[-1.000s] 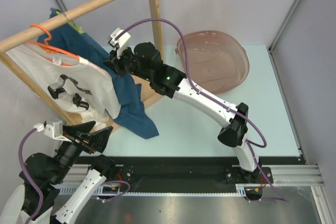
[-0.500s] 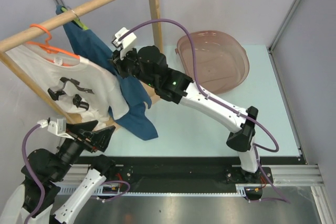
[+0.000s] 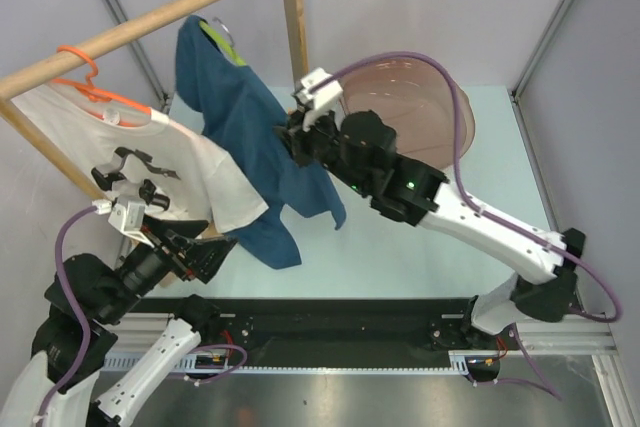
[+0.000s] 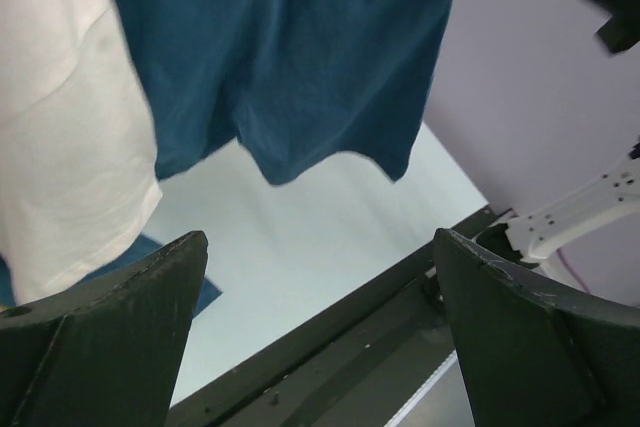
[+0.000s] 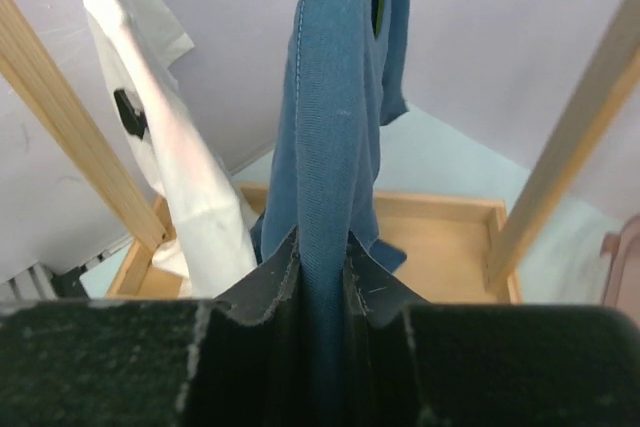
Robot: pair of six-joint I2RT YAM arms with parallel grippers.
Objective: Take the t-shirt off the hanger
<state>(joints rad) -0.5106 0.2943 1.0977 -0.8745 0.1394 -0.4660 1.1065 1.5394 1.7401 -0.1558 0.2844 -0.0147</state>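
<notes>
A blue t-shirt (image 3: 240, 127) is on a green hanger (image 3: 225, 42) that is off the wooden rail (image 3: 150, 19), stretched out to the right. My right gripper (image 3: 293, 142) is shut on the shirt's edge; in the right wrist view the blue cloth (image 5: 335, 147) runs pinched between my fingers (image 5: 270, 282). My left gripper (image 3: 215, 247) is open and empty, low at the near left, below the shirt's hem (image 4: 300, 97). A white t-shirt (image 3: 140, 162) hangs on an orange hanger (image 3: 85, 77) to the left.
A brown translucent tub (image 3: 420, 117) stands at the back right. The rack's wooden post (image 3: 297, 17) and base frame (image 5: 440, 237) stand behind the blue shirt. The white shirt (image 4: 60, 147) hangs close to my left gripper.
My right gripper has pulled the blue shirt to the right, taking its hanger off the rail. The left gripper has risen slightly.
</notes>
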